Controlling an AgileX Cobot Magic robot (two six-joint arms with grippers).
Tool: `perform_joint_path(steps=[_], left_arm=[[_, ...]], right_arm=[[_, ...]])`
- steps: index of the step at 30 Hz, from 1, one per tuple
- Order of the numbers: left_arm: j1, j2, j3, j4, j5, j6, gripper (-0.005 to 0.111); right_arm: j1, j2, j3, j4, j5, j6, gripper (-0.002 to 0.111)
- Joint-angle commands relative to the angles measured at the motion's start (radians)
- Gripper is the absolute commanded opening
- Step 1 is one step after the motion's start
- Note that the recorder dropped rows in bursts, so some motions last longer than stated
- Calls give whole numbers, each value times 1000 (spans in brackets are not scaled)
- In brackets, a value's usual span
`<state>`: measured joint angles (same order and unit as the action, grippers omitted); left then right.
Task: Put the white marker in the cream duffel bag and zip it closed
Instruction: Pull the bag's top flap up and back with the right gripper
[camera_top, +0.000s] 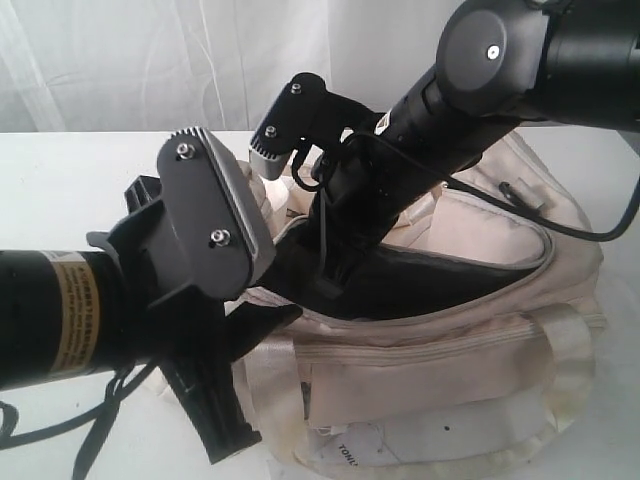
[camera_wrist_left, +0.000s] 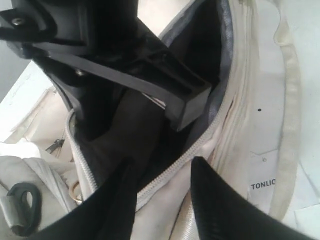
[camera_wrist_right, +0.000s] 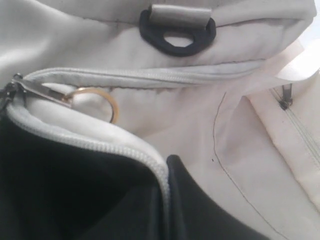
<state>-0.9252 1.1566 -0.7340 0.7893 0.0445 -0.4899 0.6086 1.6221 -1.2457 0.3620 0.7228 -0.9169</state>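
The cream duffel bag (camera_top: 450, 370) lies on the table with its top zipper open onto a dark lining (camera_top: 440, 285). My right gripper (camera_wrist_right: 167, 162) is shut on the bag's toothed zipper rim (camera_wrist_right: 100, 145), near the zipper pull with a gold ring (camera_wrist_right: 92, 100). In the exterior view the right arm (camera_top: 420, 120) reaches down into the opening. My left gripper (camera_wrist_left: 164, 162) is open, its black fingers (camera_wrist_left: 215, 200) standing on either side of the near zipper edge (camera_wrist_left: 170, 170) without closing on it. The white marker is out of view.
The left arm (camera_top: 70, 320) fills the front left of the exterior view. A black cable (camera_top: 560, 225) from the right arm trails over the bag. A black D-ring clip (camera_wrist_right: 177, 32) sits on the bag's end. The white table (camera_top: 60, 180) extends to the left.
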Motion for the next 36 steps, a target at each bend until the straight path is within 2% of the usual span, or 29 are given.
perform_joint_path(steps=[1,8,18,19,20,21,22,23,36], left_arm=[[-8,21,5,108,-13,0,42],[-8,75,5,177,-74,50,42],[-6,151,5,214,-61,75,41],[-6,155,5,214,-53,75,39],[-6,160,5,214,-31,75,28],[-6,160,5,214,-21,75,22],[-6,160,5,214,-14,75,7],[-6,160,5,213,-7,75,0],[-8,158,5,174,29,18,0]], right_arm=[[-1,-8,-9,0,2,5,1],[-1,-8,-9,0,14,5,1],[-1,-8,-9,0,51,3,1],[-1,-8,-9,0,56,3,1],[-1,-8,-9,0,60,3,1],[-1,-8,-9,0,62,3,1],[-1,-8,-9,0,62,3,1],[-1,-8,-9,0,59,3,1],[-30,-21,-99,-79,-46,8,1]])
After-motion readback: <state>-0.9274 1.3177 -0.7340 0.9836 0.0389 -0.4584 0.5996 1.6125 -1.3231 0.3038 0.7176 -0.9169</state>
